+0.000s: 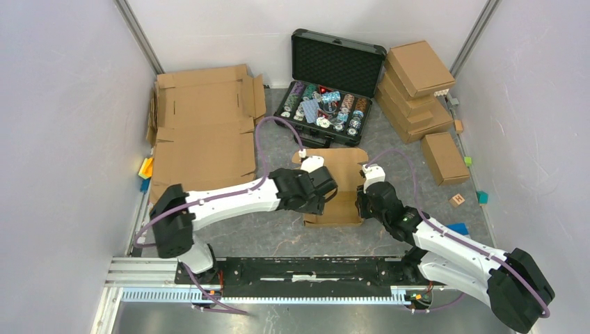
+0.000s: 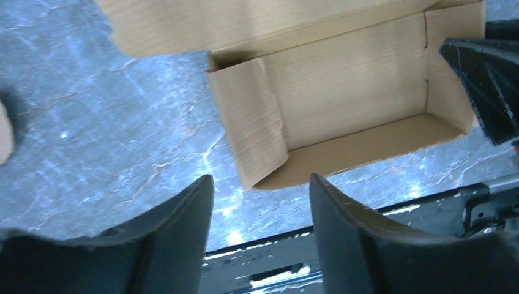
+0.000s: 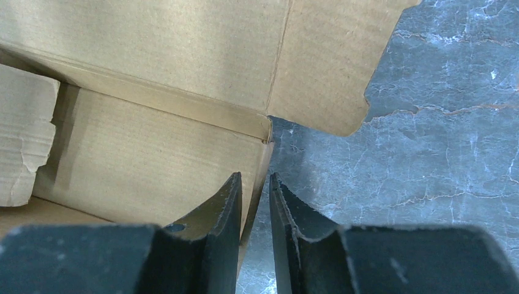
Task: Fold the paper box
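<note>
We found the paper box [image 1: 346, 182] part-folded, walls raised, lid unclosed; right end effector [image 3: 255, 180] pinched a wall, left end effector [image 2: 260, 180] spread empty.

Plain white walls [image 1: 62, 104] around grey marbled tabletop [image 1: 278, 236]

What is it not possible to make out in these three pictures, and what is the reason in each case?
- Top view: the left gripper covers the left side of the paper box.
- Top view: the items in the black case are too small to identify.
- Left wrist view: the box's large flap is cut off by the top edge.
- Right wrist view: the camera's own fingers hide the lower part of the box wall.
</note>
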